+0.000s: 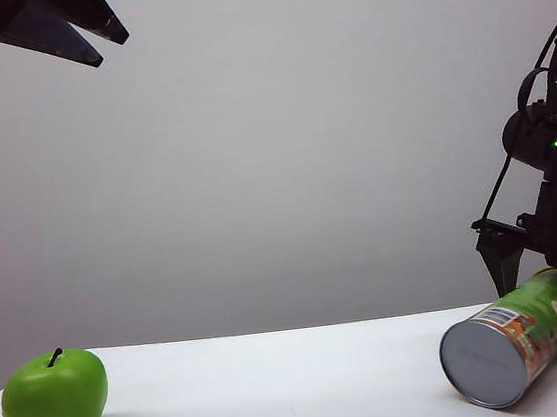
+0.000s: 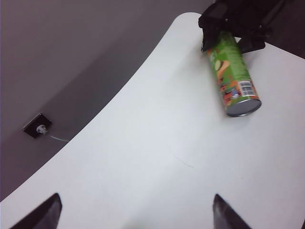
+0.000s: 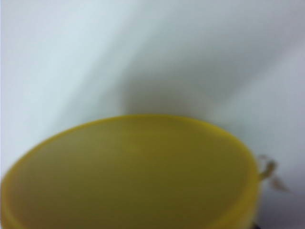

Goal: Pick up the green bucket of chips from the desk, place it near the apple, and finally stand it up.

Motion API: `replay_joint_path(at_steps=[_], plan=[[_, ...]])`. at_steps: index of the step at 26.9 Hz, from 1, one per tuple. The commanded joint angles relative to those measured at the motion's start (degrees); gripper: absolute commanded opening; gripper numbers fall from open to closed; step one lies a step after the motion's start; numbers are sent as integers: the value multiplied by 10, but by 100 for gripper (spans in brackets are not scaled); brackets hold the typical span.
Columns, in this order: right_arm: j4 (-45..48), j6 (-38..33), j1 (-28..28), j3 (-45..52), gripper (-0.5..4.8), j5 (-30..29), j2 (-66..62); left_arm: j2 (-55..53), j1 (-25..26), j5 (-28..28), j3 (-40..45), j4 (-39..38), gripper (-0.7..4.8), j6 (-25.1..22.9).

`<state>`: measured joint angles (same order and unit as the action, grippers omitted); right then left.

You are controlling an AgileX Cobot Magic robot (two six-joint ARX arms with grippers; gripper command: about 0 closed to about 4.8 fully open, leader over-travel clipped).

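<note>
Exterior view: the chip can (image 1: 523, 336) is lying on the bench (image 1: 279, 390), well apart from the apple (image 1: 55, 399). Right hand (image 1: 548, 273) is straddling its lid end, released; squeeze squarely around the body. Left hand (image 1: 56, 22) is hanging high, released.

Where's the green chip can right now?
The chip can lies on its side at the right end of the desk, between the open right gripper's fingers, far from the apple at the left.

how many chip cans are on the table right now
1. A tall green cylindrical chip can lies on its side at the right end of the white table, between the open right claw's fingers. None other is visible.
</note>
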<state>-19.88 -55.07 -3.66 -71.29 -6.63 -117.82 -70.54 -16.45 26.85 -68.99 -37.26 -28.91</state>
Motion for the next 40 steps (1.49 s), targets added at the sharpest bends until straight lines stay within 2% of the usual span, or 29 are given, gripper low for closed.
replay_joint_path(at_steps=[1,4,5,6,11,13,17,21,24,27,30,35,37,38,39,40], plan=[[31,-4,-2,0,461,-23,-6,-12,0,3,-1,7,407,-2],[47,-4,-2,0,332,-26,-6,-23,0,3,-1,7,404,-2],[47,2,-2,0,259,-27,-6,-24,0,3,-1,8,404,-2],[47,7,-2,0,247,-27,-6,-24,0,3,-1,9,404,-2],[90,14,-2,0,251,-35,-5,-24,0,3,-1,41,404,4],[174,18,-2,0,252,-85,-3,-23,0,4,-1,63,404,18],[269,41,-3,-10,252,-147,5,-23,0,4,-1,83,404,43],[352,149,-16,-20,252,-245,22,-22,0,4,-1,83,404,59],[374,232,-44,-20,252,-277,40,-18,0,14,-1,80,404,86],[414,287,-90,-20,252,-284,48,-7,0,21,-1,81,404,118],[510,354,-153,-19,252,-289,48,18,1,29,-1,76,404,142],[600,491,-226,-18,252,-290,48,45,30,34,-1,11,404,141],[629,510,-243,-12,252,-290,47,56,69,86,1,-4,404,142],[670,510,-254,1,251,-289,43,68,103,133,4,-5,404,144],[703,506,-259,16,251,-283,42,74,116,152,6,-3,404,146],[757,502,-271,43,250,-253,36,90,147,174,12,-4,404,157]])
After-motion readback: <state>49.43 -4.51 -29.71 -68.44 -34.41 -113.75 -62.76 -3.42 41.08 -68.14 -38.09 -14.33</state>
